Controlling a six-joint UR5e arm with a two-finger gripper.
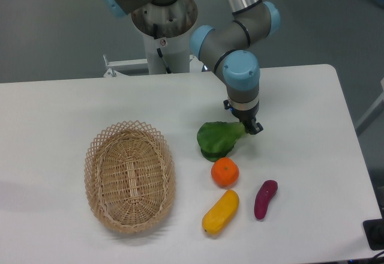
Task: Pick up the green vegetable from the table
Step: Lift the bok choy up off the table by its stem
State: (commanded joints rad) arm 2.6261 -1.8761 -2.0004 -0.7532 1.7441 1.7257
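Observation:
The green vegetable (217, 140) lies on the white table (60, 108) right of the middle, with its dark green leaves spread toward the left. My gripper (248, 126) points straight down at its right end, where the stem is. The fingers stand close together around the stem and hide most of it. The leaves still rest on the tabletop.
An orange (225, 172) sits just below the vegetable. A yellow oblong vegetable (220, 212) and a purple sweet potato (265, 199) lie nearer the front edge. An oval wicker basket (130, 176) stands to the left. The arm's base (163, 30) is at the back.

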